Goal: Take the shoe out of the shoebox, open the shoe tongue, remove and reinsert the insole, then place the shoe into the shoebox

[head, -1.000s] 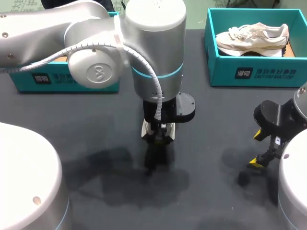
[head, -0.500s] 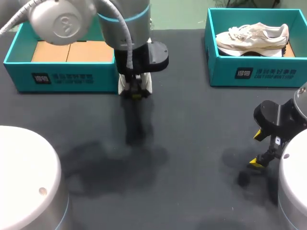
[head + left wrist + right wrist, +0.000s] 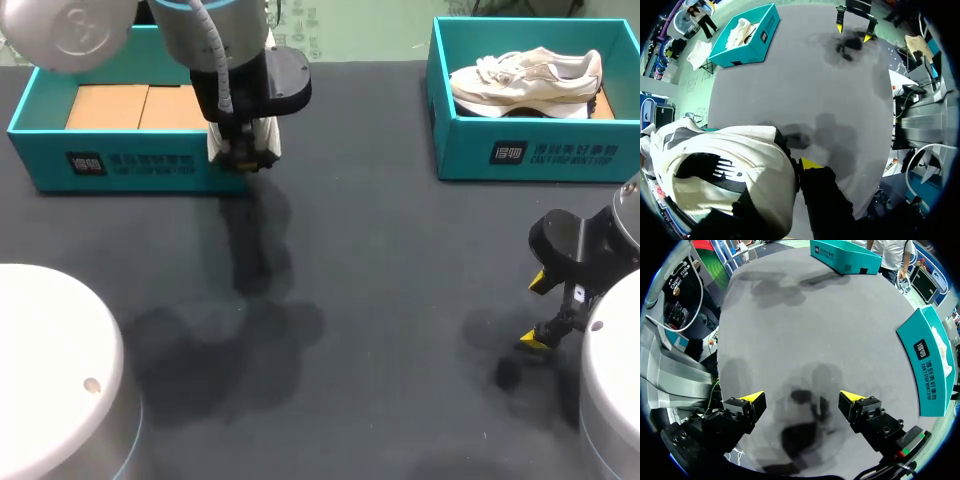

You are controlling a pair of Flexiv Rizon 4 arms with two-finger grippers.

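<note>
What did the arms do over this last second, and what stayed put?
The left arm's fingers, holding a white-and-black shoe, travelled from the dark table's middle away and leftward to the near right corner of the teal shoebox with a cardboard floor. The right arm's fingers stayed open and still; the beige sneaker in the other teal shoebox never moved.

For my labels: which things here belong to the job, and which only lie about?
Job: shoe, held in the left gripper; empty shoebox beside it; right gripper, open above the table.
Lying about, it seems: second shoebox with another shoe inside.
</note>
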